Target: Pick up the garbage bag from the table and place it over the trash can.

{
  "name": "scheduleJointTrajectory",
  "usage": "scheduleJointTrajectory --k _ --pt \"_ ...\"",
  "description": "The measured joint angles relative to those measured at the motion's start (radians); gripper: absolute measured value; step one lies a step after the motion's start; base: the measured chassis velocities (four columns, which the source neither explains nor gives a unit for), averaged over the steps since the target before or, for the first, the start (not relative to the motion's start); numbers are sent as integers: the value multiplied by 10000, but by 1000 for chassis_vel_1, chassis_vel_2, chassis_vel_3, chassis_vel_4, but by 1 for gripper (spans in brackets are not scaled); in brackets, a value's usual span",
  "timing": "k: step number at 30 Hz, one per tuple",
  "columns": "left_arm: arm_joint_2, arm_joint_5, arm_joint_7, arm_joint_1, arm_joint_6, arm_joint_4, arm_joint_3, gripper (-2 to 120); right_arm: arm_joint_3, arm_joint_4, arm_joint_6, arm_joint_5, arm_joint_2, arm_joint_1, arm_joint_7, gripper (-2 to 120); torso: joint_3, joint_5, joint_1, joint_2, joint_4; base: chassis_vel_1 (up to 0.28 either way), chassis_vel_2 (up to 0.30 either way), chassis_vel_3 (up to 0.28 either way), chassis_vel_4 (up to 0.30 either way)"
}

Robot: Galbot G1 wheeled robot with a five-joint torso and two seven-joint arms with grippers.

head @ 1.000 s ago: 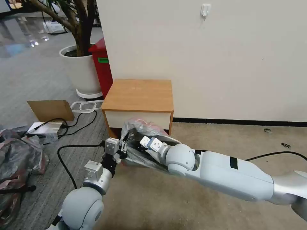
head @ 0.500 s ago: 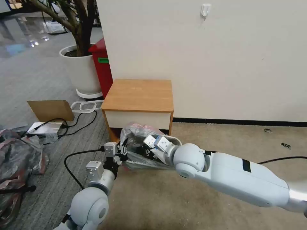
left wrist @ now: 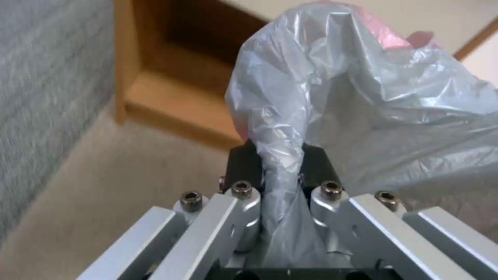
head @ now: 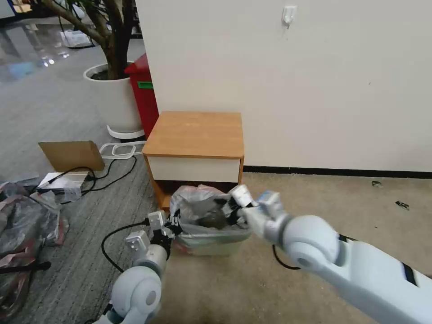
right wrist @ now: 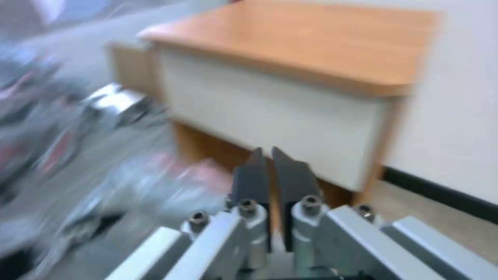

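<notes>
- Bag (head: pixel 202 209): thin, limp, slippery film draped over the bin (head: pixel 211 245); best held by its bunched rim.
- My left end effector (left wrist: pixel 280 171) clamps that rim; my right end effector (right wrist: pixel 272 171) is together, empty.

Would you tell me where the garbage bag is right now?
In the head view the garbage bag is draped over the trash can on the floor before the table; the left gripper pinches its left edge.
</notes>
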Motion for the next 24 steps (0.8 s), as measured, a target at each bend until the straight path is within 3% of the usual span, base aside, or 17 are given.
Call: scheduleJointTrajectory --k 3,5,6,9,10,12,14,15,24 --pt "-75 71 -48 232 -13 14 157 7 1019 264 205 -627 508 -1427 128 15 0 4 0 0 -4 0 0 0 0" --pt "-129 224 -70 445 -34 15 327 7 1861 412 737 -2027 1112 -2786 134 24 -1 -1 0 2 -1 0 0 0 0" --pt "-129 224 -70 445 -34 15 327 7 1861 412 737 -2027 1112 -2786 134 24 -1 -1 0 2 -1 0 0 0 0" --pt "-157 429 -103 694 -57 14 615 7 2828 370 1760 -4134 2243 -4474 110 39 -1 -1 0 2 -7 0 0 0 0" --pt "-157 429 -103 694 -57 14 615 7 2828 370 1760 -4134 2243 -4474 110 39 -1 -1 0 2 -7 0 0 0 0" --pt "-134 582 -108 835 -71 12 858 7 3301 197 2450 -5059 2951 -5165 110 48 -1 0 1 2 -3 0 0 0 0" --pt "-125 647 -108 888 -80 7 936 7 3489 129 2683 -5322 3188 -5372 110 52 -1 -1 0 2 -2 0 0 0 0" --pt "-118 849 -108 1018 -133 6 1133 7 3854 16 3041 -5598 3546 -5680 110 61 -1 -1 0 2 -4 0 0 0 0" --pt "-122 2026 -70 1202 -428 302 1504 10 4400 -367 3596 -5548 3667 -5773 301 92 0 -1 0 2 -2 0 0 0 0"
